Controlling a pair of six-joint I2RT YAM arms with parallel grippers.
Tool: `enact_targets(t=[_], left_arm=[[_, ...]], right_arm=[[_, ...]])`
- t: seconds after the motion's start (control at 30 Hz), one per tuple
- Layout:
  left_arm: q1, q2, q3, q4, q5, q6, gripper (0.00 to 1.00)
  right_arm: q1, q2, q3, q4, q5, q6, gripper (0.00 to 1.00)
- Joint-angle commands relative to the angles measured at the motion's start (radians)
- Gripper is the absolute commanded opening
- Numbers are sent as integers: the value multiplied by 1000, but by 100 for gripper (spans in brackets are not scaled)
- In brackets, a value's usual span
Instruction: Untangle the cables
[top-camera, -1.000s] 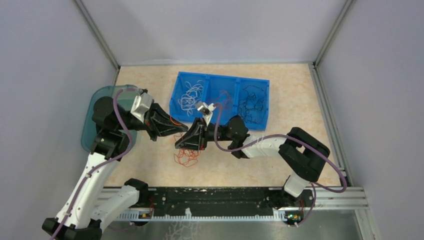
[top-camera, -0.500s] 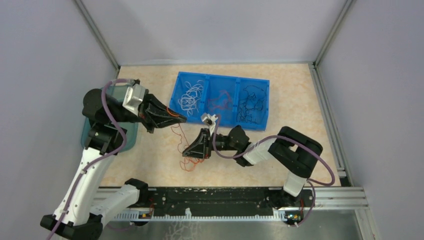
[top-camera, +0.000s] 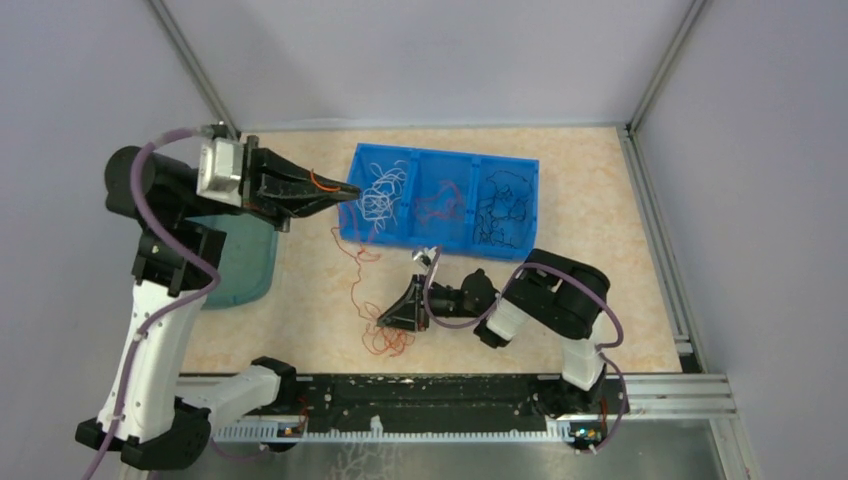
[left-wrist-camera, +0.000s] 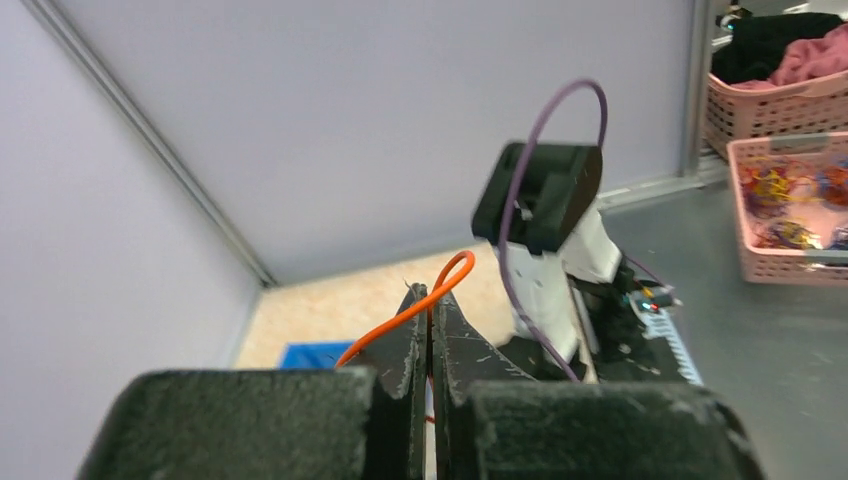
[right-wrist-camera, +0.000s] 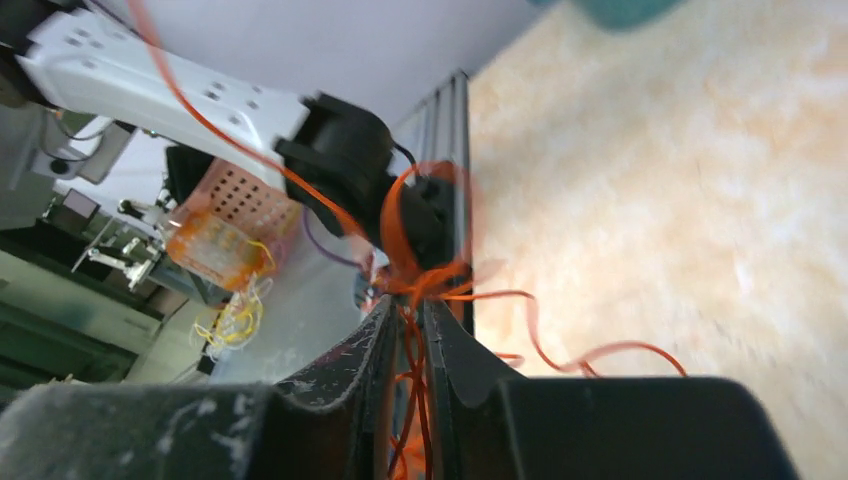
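My left gripper (top-camera: 347, 192) is shut on one red-orange cable (top-camera: 353, 272), raised near the blue tray's left end. The cable's loop (left-wrist-camera: 452, 274) pokes out above the closed fingertips (left-wrist-camera: 412, 312). This strand runs down to a red-orange tangle (top-camera: 384, 343) on the table. My right gripper (top-camera: 386, 321) is low, by the table's near edge, shut on that tangle (right-wrist-camera: 421, 272), with strands running between its fingers (right-wrist-camera: 372, 335). White cables (top-camera: 381, 190), red cables (top-camera: 439, 204) and black cables (top-camera: 504, 205) lie in separate compartments of the tray.
The blue three-compartment tray (top-camera: 411, 236) stands at the back middle of the table. A teal bin stands at the left, under my left arm. The metal rail (top-camera: 440, 395) runs along the near edge.
My left gripper has risen and moved back, towards the tray, drawing one red-orange strand out. My right gripper has moved towards the near edge and lower with the tangle.
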Motion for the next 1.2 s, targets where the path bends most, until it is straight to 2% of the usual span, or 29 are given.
enact_targets(t=[0.0, 0.1, 0.23, 0.3, 0.33, 0.47, 0.57, 0.77, 0.97, 1.17], left_arm=[[-5, 12, 122, 40, -38, 35, 0], [-5, 26, 144, 62, -41, 3, 0], [-5, 35, 175, 72, -76, 38, 0], [-5, 46, 193, 75, -91, 58, 0], [-5, 53, 200, 75, -93, 62, 0], [-5, 79, 209, 74, -85, 69, 0], [-5, 102, 196, 94, -84, 64, 0], [-7, 166, 149, 155, -155, 68, 0], [-46, 273, 175, 174, -196, 95, 0], [-125, 404, 229, 170, -215, 139, 0]], right_arm=[[11, 19, -23, 66, 19, -17, 19], [14, -2, -27, 4, 45, -57, 24], [18, -47, -26, -127, 101, -127, 29], [18, -69, -42, -122, 128, -138, 37], [17, -92, -47, -128, 141, -149, 44], [16, -284, -45, -250, 197, -246, 53], [17, -433, -16, -449, 239, -358, 59], [9, -642, -29, -743, 430, -479, 67], [-36, -809, -115, -882, 657, -484, 71], [-76, -1050, -190, -966, 900, -455, 72]])
